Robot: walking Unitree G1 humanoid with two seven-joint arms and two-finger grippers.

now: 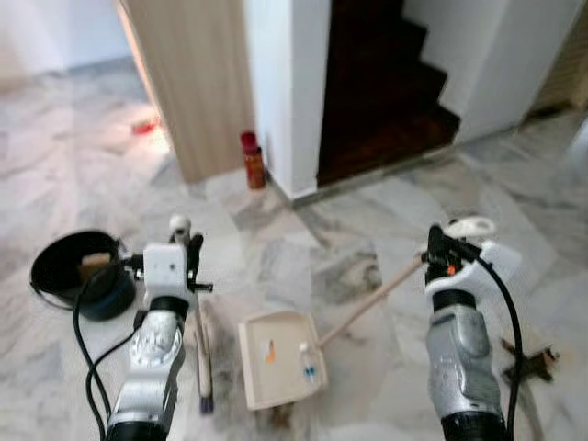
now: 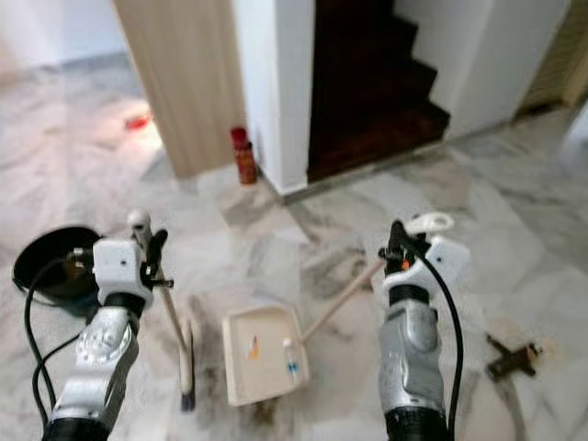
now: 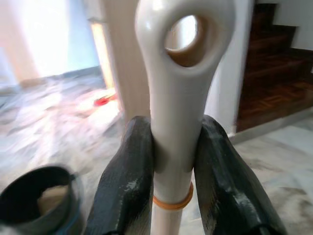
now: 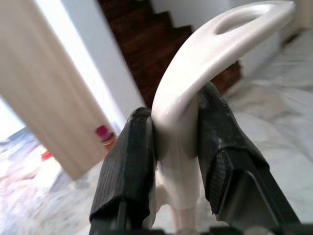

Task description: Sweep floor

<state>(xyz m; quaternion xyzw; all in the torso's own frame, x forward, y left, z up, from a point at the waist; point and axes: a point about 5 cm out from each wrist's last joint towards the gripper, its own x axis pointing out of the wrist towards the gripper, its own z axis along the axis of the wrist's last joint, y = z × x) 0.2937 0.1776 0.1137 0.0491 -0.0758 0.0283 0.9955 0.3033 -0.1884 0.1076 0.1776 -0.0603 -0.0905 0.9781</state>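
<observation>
The left gripper point(image 3: 171, 181) is clenched on the cream handle of a broom point(image 1: 203, 354), whose dark bristles rest on the marble floor point(image 1: 367, 230) just beside the dustpan's left edge. The right gripper point(image 4: 176, 161) is clenched on the looped grip of the dustpan's long handle point(image 1: 367, 303), which slants down to the cream dustpan point(image 1: 276, 358) lying flat on the floor between the two arms. Inside the pan lie a small orange scrap point(image 1: 270, 350) and a small white and blue item point(image 1: 307, 361), so some litter seems gathered. A dark piece of debris point(image 1: 528, 363) sits on the floor beyond the right arm, apparently unswept. A black bin point(image 1: 78, 271) stands near the left arm; emptying the pan looks not yet done.
</observation>
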